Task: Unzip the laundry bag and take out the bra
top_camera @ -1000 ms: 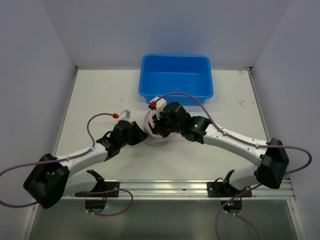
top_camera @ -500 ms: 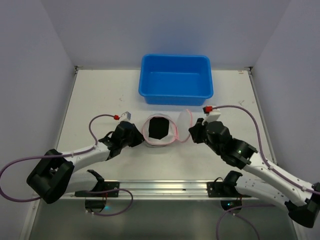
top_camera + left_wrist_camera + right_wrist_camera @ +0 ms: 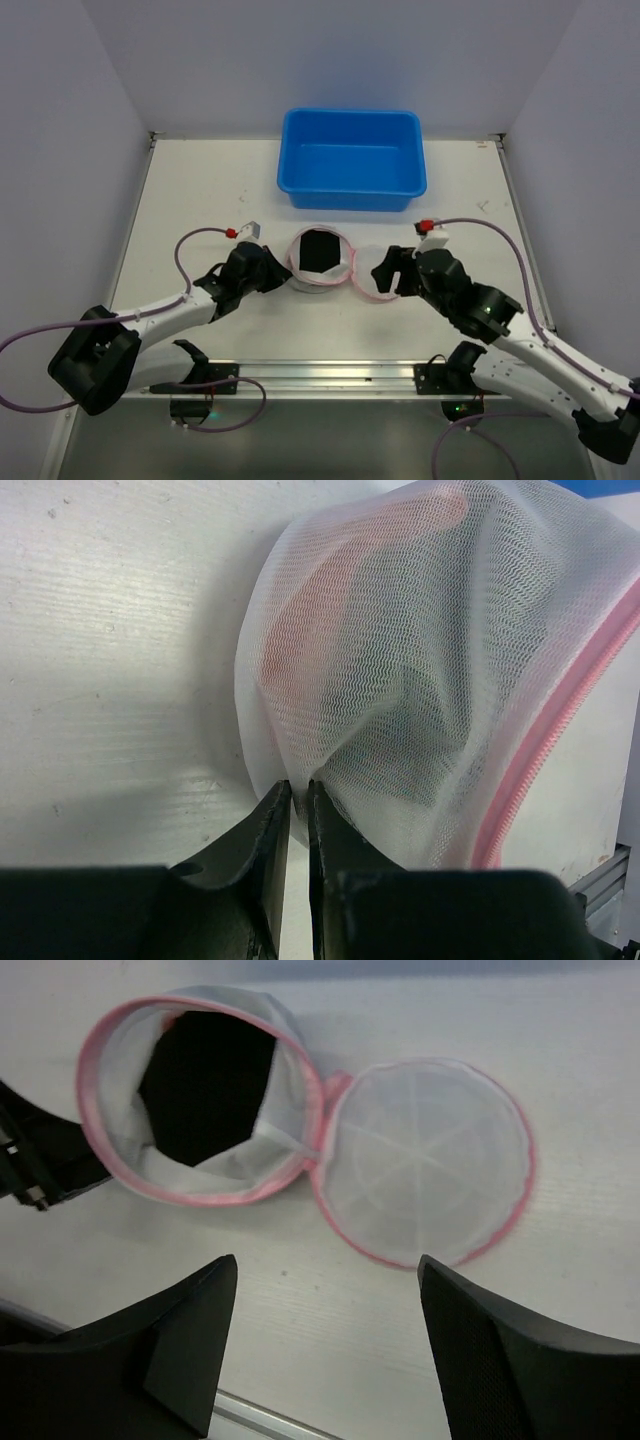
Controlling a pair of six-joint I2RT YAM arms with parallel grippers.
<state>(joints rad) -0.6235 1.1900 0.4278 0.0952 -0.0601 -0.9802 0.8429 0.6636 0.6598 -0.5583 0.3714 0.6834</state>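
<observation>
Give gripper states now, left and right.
Left gripper: shut on the laundry bag, pinching its mesh wall.
Right gripper: open, holding nothing.

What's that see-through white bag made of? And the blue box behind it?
The laundry bag looks like thin white mesh fabric, probably synthetic: tiny holes show in the weave and something dark shows through. Its pink trim looks like woven zipper tape. The blue tub looks like smooth moulded plastic: one even colour, rounded corners.
</observation>
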